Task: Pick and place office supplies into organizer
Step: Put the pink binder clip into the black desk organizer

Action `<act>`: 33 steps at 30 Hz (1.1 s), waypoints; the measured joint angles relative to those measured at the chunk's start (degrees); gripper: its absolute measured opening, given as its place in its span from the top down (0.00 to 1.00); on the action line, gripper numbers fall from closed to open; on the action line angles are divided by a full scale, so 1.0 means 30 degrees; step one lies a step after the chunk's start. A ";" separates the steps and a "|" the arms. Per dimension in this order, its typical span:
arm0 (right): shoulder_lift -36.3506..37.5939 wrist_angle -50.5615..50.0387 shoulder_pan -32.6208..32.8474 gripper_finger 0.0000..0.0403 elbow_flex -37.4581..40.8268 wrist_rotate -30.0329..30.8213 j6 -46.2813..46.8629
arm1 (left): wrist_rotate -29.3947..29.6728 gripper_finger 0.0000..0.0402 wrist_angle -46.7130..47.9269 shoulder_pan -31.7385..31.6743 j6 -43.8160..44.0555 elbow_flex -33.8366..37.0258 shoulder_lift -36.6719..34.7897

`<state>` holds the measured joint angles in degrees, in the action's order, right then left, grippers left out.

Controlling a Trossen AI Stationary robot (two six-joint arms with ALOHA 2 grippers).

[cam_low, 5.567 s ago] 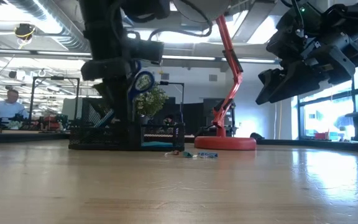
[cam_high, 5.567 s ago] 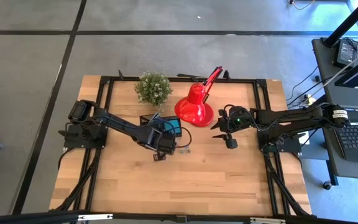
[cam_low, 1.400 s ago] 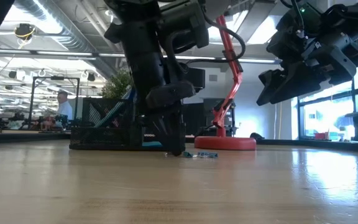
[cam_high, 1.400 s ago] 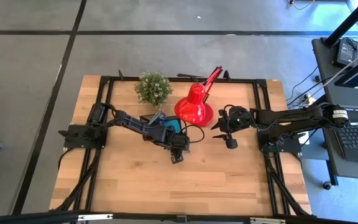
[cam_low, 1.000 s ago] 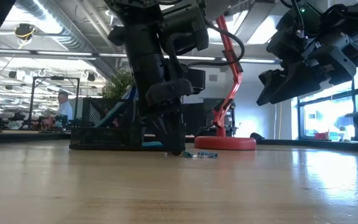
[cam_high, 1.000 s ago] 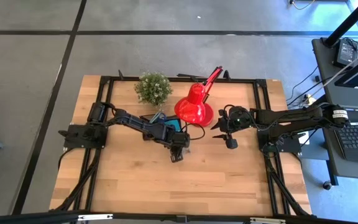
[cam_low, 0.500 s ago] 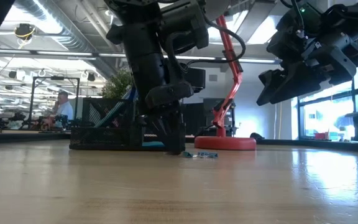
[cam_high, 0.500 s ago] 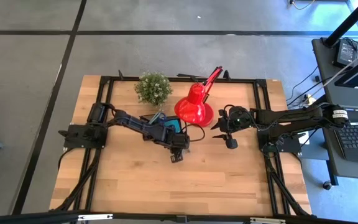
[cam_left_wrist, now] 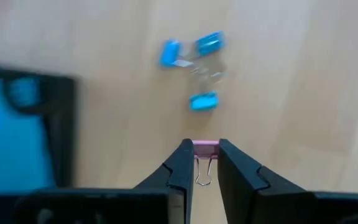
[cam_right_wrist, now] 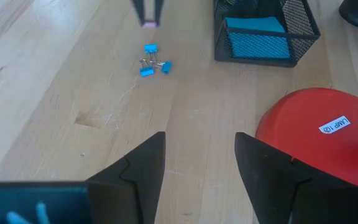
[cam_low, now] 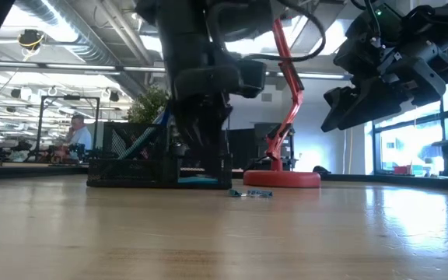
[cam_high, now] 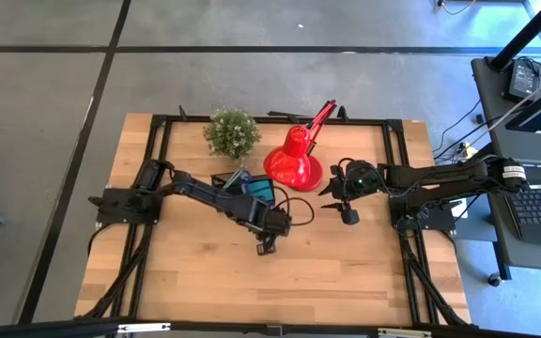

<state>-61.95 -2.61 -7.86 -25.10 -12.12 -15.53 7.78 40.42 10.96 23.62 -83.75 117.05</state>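
Clamping the left gripper [cam_left_wrist: 204, 155] on a small pink binder clip [cam_left_wrist: 205, 147] – fingers closed on its body right at their tips, wire handles pointing back between them. Hovering over bare table [cam_high: 327, 272] in front of the organizer [cam_high: 252, 188], with the loose blue clips [cam_left_wrist: 192, 67] lying just beyond; not telling from these views how high the clip is hanging. Waiting with the right gripper [cam_high: 346, 212] beside the red lamp [cam_high: 294, 161], fingers spread apart and holding nothing.

Judging the risks from here:
- Gripping so near the fingertips, and so little of the clip, probably risking a slip or a twist during any quick swing toward the organizer.
- Carrying low, likely snagging the clip or a finger on the organizer's mesh wall and nudging the tray out of place.
- Releasing short of the rim – dropping the clip back onto the wood, perhaps among the blue clips.
- Swinging wide on the lamp side, possibly brushing the shade or the loop of cable by the wrist.
- Opening over the wrong compartment, landing the clip on the blue sticky-note pad [cam_right_wrist: 258, 37] rather than in a free slot.
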 joint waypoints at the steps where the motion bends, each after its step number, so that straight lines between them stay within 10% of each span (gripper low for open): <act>1: 0.0000 0.0000 -0.0007 0.52 0.0000 -0.0002 0.0003 | 0.0098 0.88 0.0635 0.0039 0.0139 -0.0227 -0.0015; 13: 0.0000 0.0015 -0.0005 0.52 0.0000 -0.0005 -0.0001 | 0.3864 0.88 0.9214 0.0741 0.5477 -0.0999 -0.0064; 33: 0.0000 0.0044 -0.0004 0.52 0.0000 0.0000 -0.0001 | 0.6949 0.88 0.9688 0.0509 0.7426 -0.0776 -0.0130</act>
<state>-61.95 -2.48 -7.87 -25.10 -12.12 -15.53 28.62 69.49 12.49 45.90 -86.07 116.66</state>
